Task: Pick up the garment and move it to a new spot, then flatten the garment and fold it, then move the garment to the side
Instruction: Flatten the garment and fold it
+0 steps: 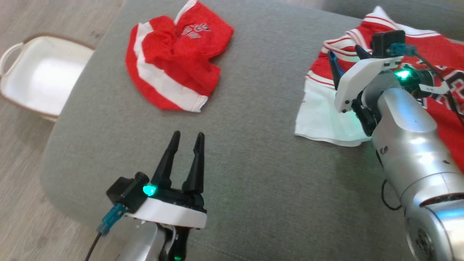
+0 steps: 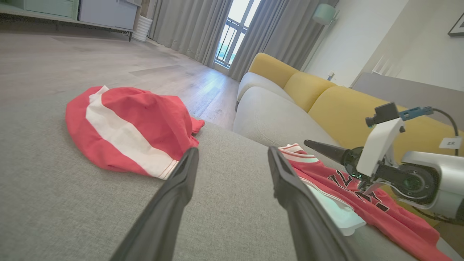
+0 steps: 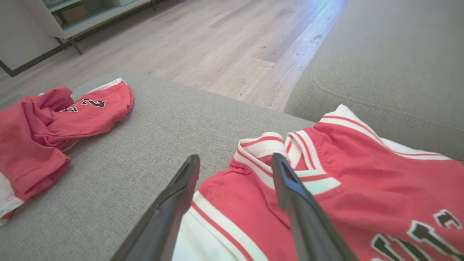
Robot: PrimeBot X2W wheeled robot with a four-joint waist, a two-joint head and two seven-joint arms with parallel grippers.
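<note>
The red jersey (image 1: pixel 431 47) lies on the right side of the grey cushion (image 1: pixel 253 152). It is partly spread out, with black lettering on its front and red-and-white striped trim bunched at the end farther from the robot. A white portion of it (whether lining or a folded-over panel I cannot tell) sticks out toward the cushion's middle.

The right gripper (image 1: pixel 343 52) is over the jersey's striped trim with its two dark fingers spread apart and nothing between them. In the right wrist view the fingertips stand just in front of the trim, and whether they touch the cloth cannot be made out.

A second garment, the red shorts (image 1: pixel 174 65), sits crumpled on the far left part of the same cushion, well apart from the jersey. It has a broad white band along one edge and a small printed emblem.

The left gripper (image 1: pixel 188 136) is near the cushion's front edge, released and empty, with its fingers pointing toward the shorts but clearly short of them.

On the wooden floor (image 1: pixel 21 174) beside the cushion's left side stands a white basket (image 1: pixel 43 72) with a brown rim. A yellow sofa (image 2: pixel 326 105) shows beyond the cushion in the left wrist view.
</note>
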